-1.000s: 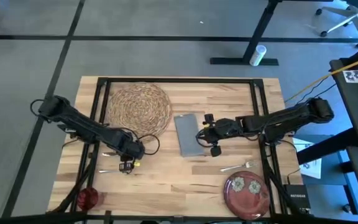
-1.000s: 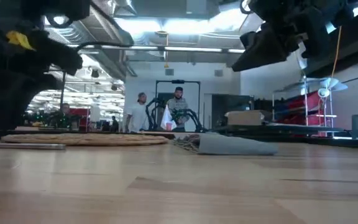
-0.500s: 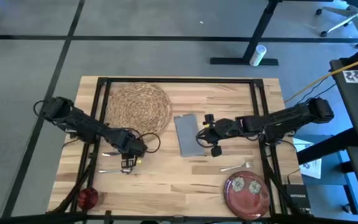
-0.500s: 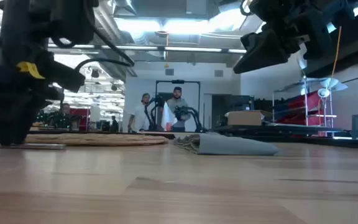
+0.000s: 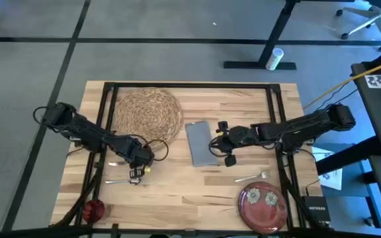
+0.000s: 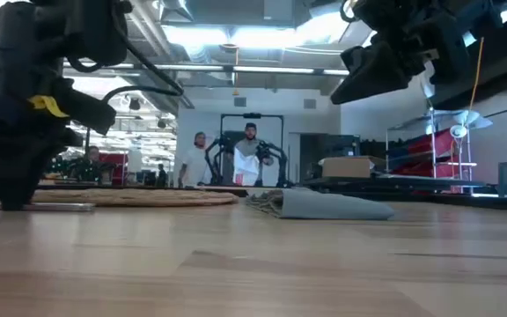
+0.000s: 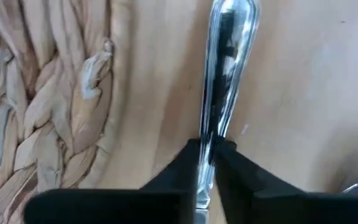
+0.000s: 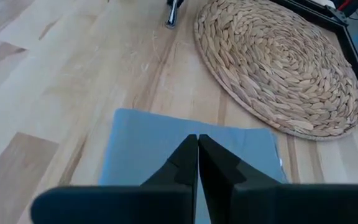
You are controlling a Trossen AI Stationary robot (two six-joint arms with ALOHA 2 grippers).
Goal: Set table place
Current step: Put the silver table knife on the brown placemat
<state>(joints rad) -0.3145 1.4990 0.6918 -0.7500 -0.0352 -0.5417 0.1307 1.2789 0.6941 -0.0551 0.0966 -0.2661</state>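
On the table [image 5: 177,192], my left gripper [image 5: 135,174] stands low at the left, shut on a piece of silver cutlery [image 7: 224,68]. It is just near of the round woven mat [image 5: 149,114]. Another silver piece [image 5: 113,180] lies beside it. My right gripper [image 5: 215,145] hangs shut above the right edge of the gray napkin [image 5: 200,142], which lies flat on the wood; it touches nothing. A fork [image 5: 253,176], the dark red plate [image 5: 263,205] and the red cup [image 5: 92,210] rest near the front edge. My left gripper pinches the silver piece's slim handle [image 7: 209,140] between its two fingers [image 7: 185,163], which lie along it, with the handle's rounded end [image 7: 232,18] reaching out past the tips. In the low view the fingers [image 6: 11,195] come down to the table top. Whether the piece is lifted, I cannot tell.
A black frame [image 5: 190,86] runs along the table's far edge and down both sides. Bare wood lies between the napkin and the near edge. In the low view, people [image 6: 252,158] stand in the room far behind the table.
My left gripper has come down to the table top beside the mat and shifted slightly toward the table's far edge.
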